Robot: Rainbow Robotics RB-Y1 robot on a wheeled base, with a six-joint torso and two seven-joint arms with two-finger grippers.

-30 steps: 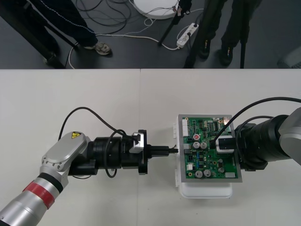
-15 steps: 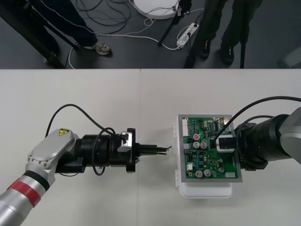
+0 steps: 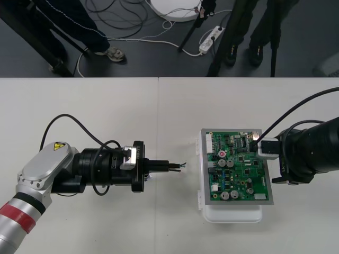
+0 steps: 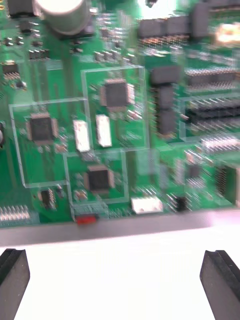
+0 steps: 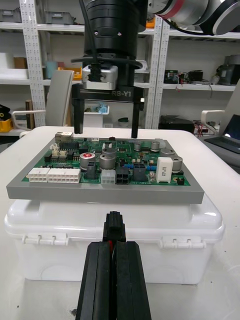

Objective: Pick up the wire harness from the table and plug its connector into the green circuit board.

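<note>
The left gripper (image 3: pixel 177 165) is clamped tight on the black plug (image 5: pixel 114 227) of the wire harness (image 3: pixel 183 165), over the desk (image 3: pixel 106 106) at nine o'clock of the green circuit board (image 3: pixel 237 169) and apart from it. The right gripper (image 4: pixel 120 285) hangs wide open at the board's three o'clock edge.

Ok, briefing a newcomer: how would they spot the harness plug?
On the light table, find the green circuit board on its white base. Beside it, the left gripper is shut on a small black plug; unlike the board's connectors, it sits off the board, pinched between black fingers.
</note>
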